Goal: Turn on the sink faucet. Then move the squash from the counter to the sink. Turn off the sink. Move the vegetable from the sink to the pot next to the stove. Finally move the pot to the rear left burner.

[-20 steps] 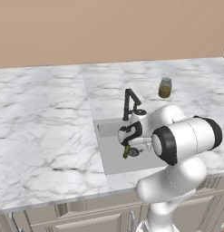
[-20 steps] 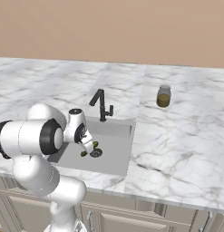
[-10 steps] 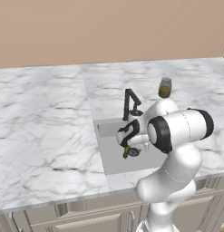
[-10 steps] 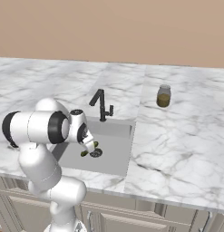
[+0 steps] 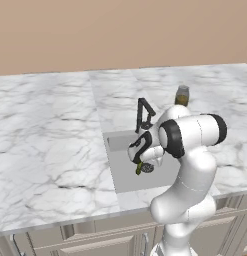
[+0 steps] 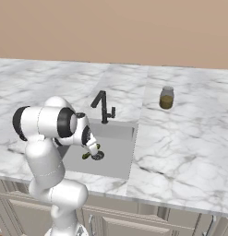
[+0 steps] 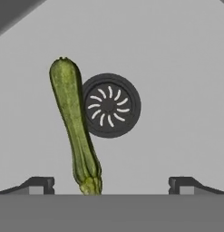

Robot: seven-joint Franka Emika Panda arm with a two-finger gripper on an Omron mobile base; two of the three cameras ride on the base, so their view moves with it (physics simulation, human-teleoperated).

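Arm's elbow swings up and back over last second; gripper spread wide, empty, hovers over sink. Squash lies on basin floor, touching drain. Likely next: faucet off.

squash in sink, touching drain at its 9 o'clock. faucet behind basin, jar on counter at faucet's 3 o'clock.

Two base cameras look forward and down from behind the arm, one at its left, one at its right; both take in the worktop and sink. The hand camera looks closely down at the sink floor.
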